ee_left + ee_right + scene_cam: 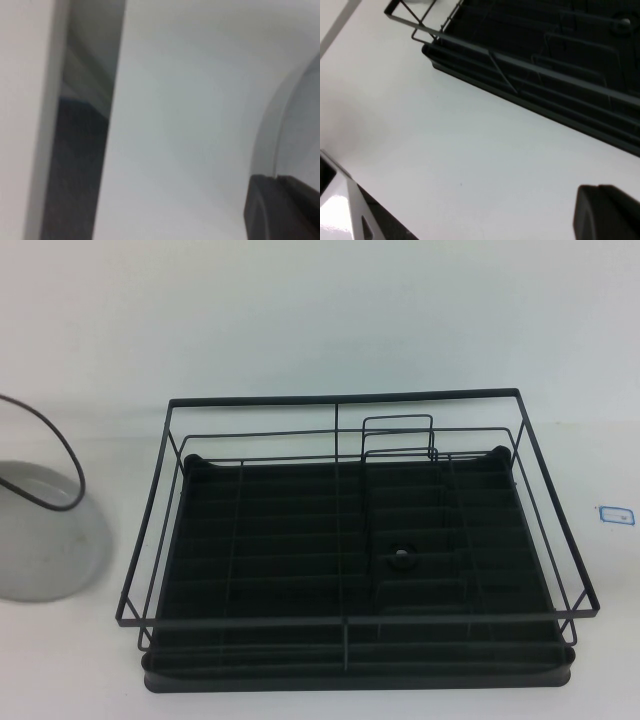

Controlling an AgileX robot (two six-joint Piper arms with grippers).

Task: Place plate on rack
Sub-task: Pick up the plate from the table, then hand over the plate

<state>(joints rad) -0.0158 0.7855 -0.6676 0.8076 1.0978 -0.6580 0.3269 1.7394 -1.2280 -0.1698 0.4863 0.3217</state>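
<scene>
The pale grey-white plate (40,540) is held up off the white table at the far left of the high view, partly cut off by its edge. The black wire rack (350,540) with its ribbed black tray base stands in the middle of the table, with nothing in it. Neither gripper shows in the high view. In the left wrist view, the left gripper (282,210) is a dark shape closed on the plate's curved rim (295,115). In the right wrist view, the right gripper (605,212) hovers over bare table in front of the rack (545,65).
A thin black cable (66,465) arcs over the plate's top. A small blue-edged label (616,514) lies on the table right of the rack. The left wrist view shows the table edge with dark floor (75,175) beyond it.
</scene>
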